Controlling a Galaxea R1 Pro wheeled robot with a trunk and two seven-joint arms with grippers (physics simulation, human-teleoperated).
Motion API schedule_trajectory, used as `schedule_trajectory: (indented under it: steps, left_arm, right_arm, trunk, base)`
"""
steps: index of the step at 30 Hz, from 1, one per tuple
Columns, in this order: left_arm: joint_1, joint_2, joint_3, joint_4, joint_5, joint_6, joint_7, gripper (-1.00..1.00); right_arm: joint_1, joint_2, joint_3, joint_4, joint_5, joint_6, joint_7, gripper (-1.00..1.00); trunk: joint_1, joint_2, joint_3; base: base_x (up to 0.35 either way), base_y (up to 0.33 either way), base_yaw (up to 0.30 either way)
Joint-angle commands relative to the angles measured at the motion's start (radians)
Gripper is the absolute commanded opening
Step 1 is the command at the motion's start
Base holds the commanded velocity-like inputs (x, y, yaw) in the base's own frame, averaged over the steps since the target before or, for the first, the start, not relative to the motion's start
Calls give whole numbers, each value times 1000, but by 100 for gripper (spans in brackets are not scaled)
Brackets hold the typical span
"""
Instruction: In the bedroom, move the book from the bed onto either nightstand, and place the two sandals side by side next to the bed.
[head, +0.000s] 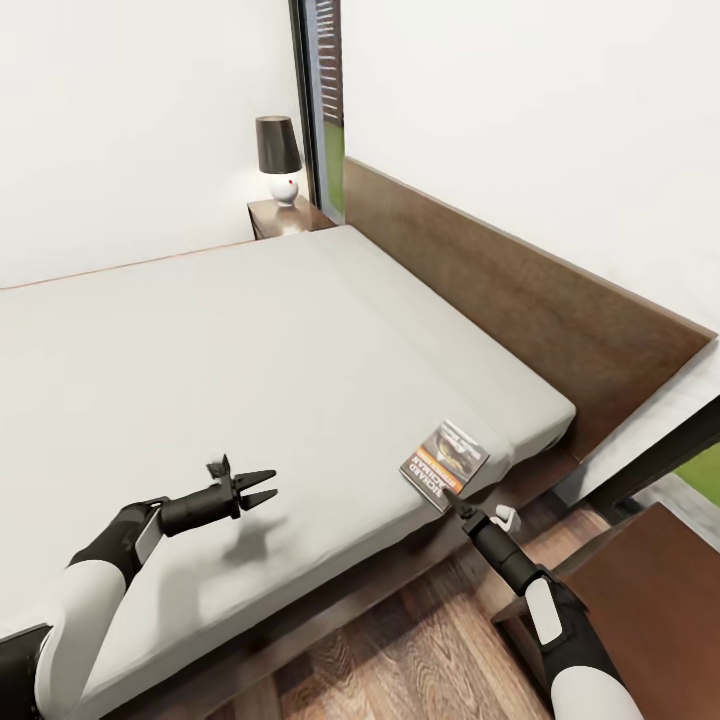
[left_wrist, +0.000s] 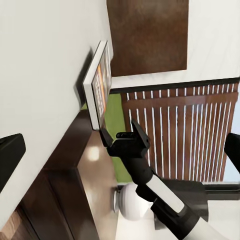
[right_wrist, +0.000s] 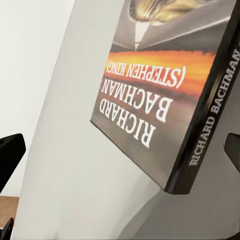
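The book (head: 445, 462), dark-covered with an orange band, lies at the near corner of the bed's (head: 250, 340) off-white mattress, one corner jutting past the edge. It looks tilted up off the mattress in the left wrist view (left_wrist: 96, 85). My right gripper (head: 458, 503) is at that jutting corner. Its fingers (right_wrist: 10, 157) stand wide apart on either side of the book (right_wrist: 165, 95), so it is open. My left gripper (head: 262, 486) hovers open over bare mattress, well left of the book. The sandals are out of view.
One nightstand (head: 650, 590) stands just right of my right arm, by the dark headboard (head: 520, 290). The other nightstand (head: 285, 215) at the far side carries a dark-shaded lamp (head: 278, 158). Wood-plank floor (head: 400, 650) runs along the bed frame. A window (head: 325, 100) is behind.
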Motion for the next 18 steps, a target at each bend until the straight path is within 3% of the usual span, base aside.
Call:
schedule_trajectory:
  steps: [1,3,8,16,18]
  left_arm:
    - [-1,-1,1,1,0,11,-3,100]
    - [-1,-3,0,1,0,11,-4,100]
    - [-1,-45,-1,-10,4,-6,-15,100]
    - [-1,-146,2,-180,11,52,-30,100]
    - [-1,-158,3,-205,12,57,-33,100]
  right_arm:
    - [-1,1,-4,0,-4,9,4,100]
    - [-1,1,-4,0,-4,9,4,100]
    - [-1,1,-4,0,-4,9,4,100]
    - [-1,1,-4,0,-4,9,4,100]
    - [-1,1,-4,0,-4,9,4,100]
  trunk:
    - [0,0,-1]
    - [0,0,-1]
    - [0,0,-1]
    - [0,0,-1]
    - [0,0,-1]
  base:
    - [57,0,0]
    - [33,0,0]
    - [6,0,0]
    - [0,0,0]
    - [0,0,0]
